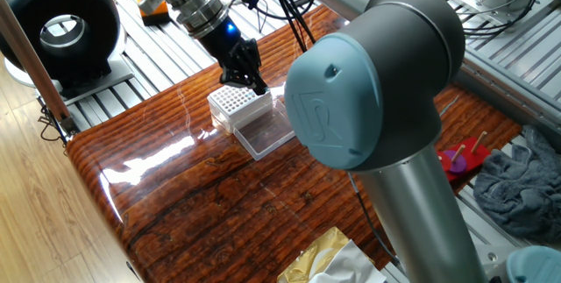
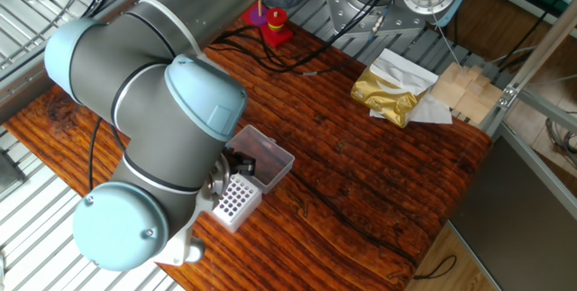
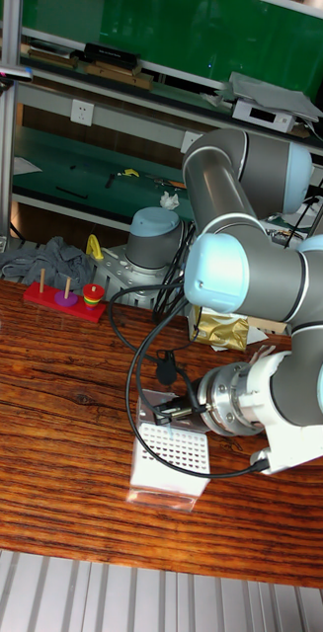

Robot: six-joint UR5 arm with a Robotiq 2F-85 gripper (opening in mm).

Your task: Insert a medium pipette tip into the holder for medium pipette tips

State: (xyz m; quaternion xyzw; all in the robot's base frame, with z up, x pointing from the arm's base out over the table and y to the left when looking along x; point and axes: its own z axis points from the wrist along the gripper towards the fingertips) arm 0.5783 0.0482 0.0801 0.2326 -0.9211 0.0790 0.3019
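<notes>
Holder (image 1: 231, 105) near the table's (image 1: 193, 195) edge, lid (image 1: 265, 131) open beside it. Gripper (image 1: 252, 84) just above the grid's corner; jaws closed, any tip impossible to tell. Best lowered straight, aligned over one hole, without nudging the holder.

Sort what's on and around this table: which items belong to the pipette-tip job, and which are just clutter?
Job:
- tip holder, white hole grid, clear lid open beside it
- gripper, right above the grid's edge; no tip can be made out in it

Clutter:
- gold foil bag on white paper
- ring-stacking toy, red base
- grey cloth
- black round fan
</notes>
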